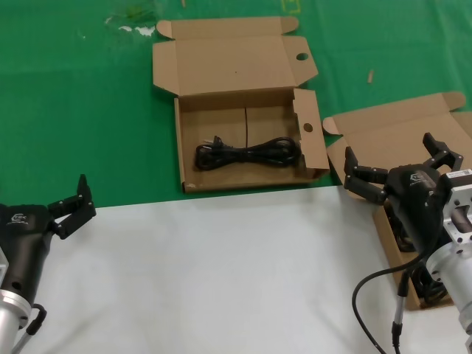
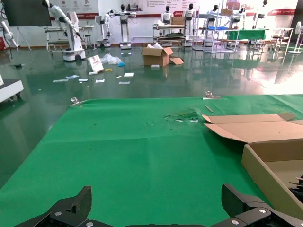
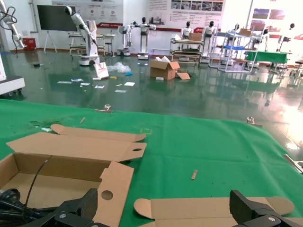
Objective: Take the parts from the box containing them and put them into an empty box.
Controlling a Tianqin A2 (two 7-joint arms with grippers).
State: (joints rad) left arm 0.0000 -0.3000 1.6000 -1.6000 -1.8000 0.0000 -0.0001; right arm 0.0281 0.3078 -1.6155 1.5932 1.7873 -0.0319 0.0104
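Observation:
A brown box with round holes in its flaps (image 1: 193, 118) lies open at the middle of the green mat. One coiled black power cord (image 1: 247, 154) lies inside it. A second brown box with a plain lid (image 1: 387, 133) lies at the right, mostly hidden under my right arm. Dark cord bundles (image 1: 431, 289) show in it beside the wrist. My right gripper (image 1: 394, 158) hovers open and empty above this box. My left gripper (image 1: 74, 206) is open and empty at the lower left, away from both boxes. The right wrist view shows the holed flap (image 3: 113, 184) and the plain lid (image 3: 203, 208).
A white sheet (image 1: 221, 273) covers the near half of the table, and green mat (image 1: 81, 110) the far half. My own black cable (image 1: 365, 295) loops beside the right arm. A small scrap (image 1: 371, 75) lies on the mat at the back right.

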